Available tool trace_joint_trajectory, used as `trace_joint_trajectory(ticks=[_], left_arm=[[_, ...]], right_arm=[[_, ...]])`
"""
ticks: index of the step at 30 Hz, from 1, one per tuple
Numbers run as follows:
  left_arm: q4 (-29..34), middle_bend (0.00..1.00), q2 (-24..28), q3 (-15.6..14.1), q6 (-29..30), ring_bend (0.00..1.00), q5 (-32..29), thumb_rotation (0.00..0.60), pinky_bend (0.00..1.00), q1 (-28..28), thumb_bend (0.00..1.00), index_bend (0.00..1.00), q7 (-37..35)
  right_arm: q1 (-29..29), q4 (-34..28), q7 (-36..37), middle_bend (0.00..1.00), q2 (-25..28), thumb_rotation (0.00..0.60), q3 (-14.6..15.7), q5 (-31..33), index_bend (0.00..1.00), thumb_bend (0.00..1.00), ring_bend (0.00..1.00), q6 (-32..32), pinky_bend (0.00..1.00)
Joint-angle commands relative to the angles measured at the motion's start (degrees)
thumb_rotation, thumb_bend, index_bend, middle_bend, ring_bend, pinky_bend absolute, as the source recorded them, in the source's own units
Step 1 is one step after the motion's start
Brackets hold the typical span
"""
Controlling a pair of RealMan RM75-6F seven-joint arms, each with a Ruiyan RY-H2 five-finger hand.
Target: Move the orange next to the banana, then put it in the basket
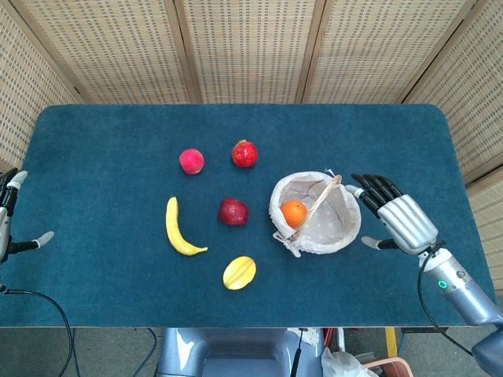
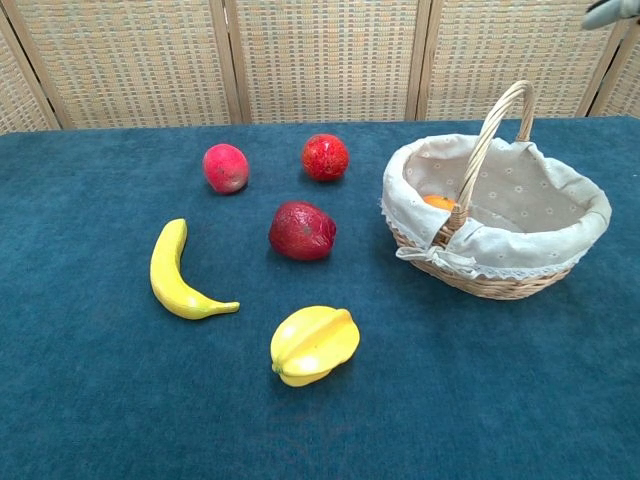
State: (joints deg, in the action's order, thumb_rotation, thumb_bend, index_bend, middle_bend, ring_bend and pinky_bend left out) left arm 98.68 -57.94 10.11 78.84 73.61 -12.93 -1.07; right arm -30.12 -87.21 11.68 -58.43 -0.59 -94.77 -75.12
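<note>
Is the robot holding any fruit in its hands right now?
No, nothing is held. The right hand is open beside the lined wicker basket, and the round orange lies inside it. The left hand at the table edge holds nothing either.

The right hand (image 1: 399, 220) has a ribbed silver back, black fingers (image 1: 376, 185), a grey forearm (image 1: 464, 289) and a green light (image 1: 442, 284).
</note>
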Motion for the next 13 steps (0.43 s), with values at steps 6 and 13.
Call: trace_joint_trajectory(ticks=[6,13], left_arm=[[0.9,0.00,-0.2,-1.5,2.5,0.00,2.7,0.600,0.00,1.6,0.00,0.00,0.4],[1.3,0.00,-0.7,-3.2,4.6,0.00,5.0,0.600,0.00,3.2,0.00,0.00,1.9]], right_arm=[[8.5,-4.8,-9.5,0.00,3.2,0.600,3.3,4.3,0.00,0.00,0.00,-2.9,0.00],[14.6,-8.7,-15.8,0.00,1.5,0.600,3.0,6.2,0.00,0.00,0.00,-10.1,0.00]])
